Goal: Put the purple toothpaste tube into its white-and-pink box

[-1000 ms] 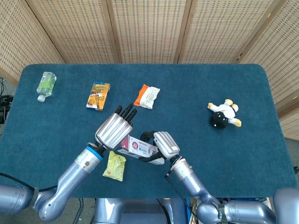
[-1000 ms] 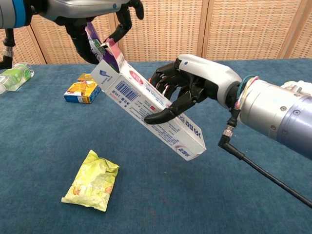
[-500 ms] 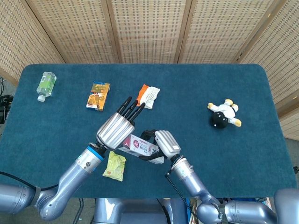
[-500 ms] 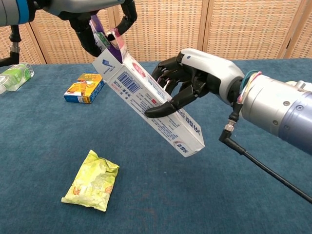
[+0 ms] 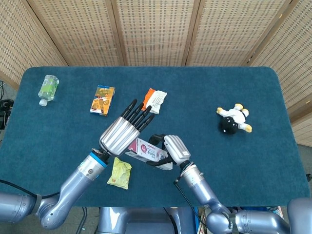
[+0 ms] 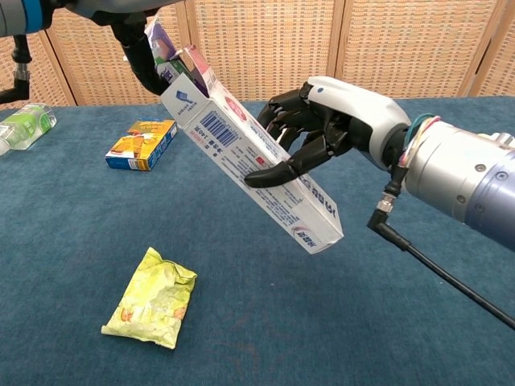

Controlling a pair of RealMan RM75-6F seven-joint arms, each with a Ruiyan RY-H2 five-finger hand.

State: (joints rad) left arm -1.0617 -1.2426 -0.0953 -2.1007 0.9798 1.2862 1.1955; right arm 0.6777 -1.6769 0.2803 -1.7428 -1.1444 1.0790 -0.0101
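My right hand grips the white-and-pink box around its middle and holds it tilted above the table, open end up and to the left. The purple toothpaste tube sticks out of that open end, its lower part inside the box. My left hand hovers over the tube's top with its fingers stretched out straight; one dark finger shows just behind the tube. In the head view the box lies between the left hand and the right hand, and the tube is hidden under the left hand.
A yellow-green packet lies on the blue table below the box. Further back are an orange carton, an orange-and-white packet and a clear bottle. A black-and-white toy lies at the right.
My left hand's fingers have uncurled from around the tube and stretched out. The right hand has raised the box slightly and tilted it more steeply, and the tube sits deeper in it.
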